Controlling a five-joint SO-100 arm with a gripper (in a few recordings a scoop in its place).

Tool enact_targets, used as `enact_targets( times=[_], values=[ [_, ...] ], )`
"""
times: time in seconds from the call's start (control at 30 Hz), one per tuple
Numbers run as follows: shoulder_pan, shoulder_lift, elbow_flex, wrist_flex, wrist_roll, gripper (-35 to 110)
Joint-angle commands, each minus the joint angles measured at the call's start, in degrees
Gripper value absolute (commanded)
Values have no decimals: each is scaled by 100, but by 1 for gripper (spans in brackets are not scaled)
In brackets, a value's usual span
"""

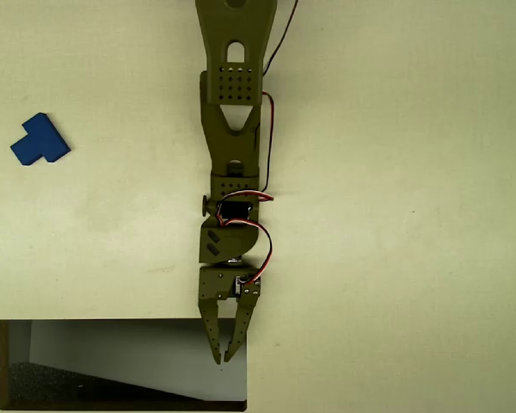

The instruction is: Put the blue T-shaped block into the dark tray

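Note:
The blue T-shaped block (pixel 39 140) lies flat on the pale table at the far left of the overhead view, well away from the arm. The dark tray (pixel 3 366) is a wide rectangular recess at the bottom left, with a pale slanted inner wall and a black speckled floor. My olive-green arm reaches down the middle of the picture. Its gripper (pixel 223 356) hangs over the tray's right end, fingertips nearly touching, with nothing between them. The block is far up and to the left of the gripper.
Red and black wires (pixel 267 103) run along the arm's right side. Bare pale table (pixel 396 215) spreads to the right of the arm and between the arm and the block.

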Motion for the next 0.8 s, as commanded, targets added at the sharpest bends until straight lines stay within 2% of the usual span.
enact_targets(
  times=[0.0, 0.3, 0.4, 0.43, 0.53, 0.67, 0.77],
  values=[
    [9, -70, -141, -79, -97, 0],
    [-44, -70, -141, -88, -88, 0],
    [-9, -70, -677, -185, 571, 0],
    [26, -62, -1239, 352, 782, 0],
    [290, 1081, -2408, 3199, 1424, 0],
    [703, 3727, -2417, 6961, 1978, 0],
    [1090, 5414, -2479, 10248, 1784, 0]
  ],
)
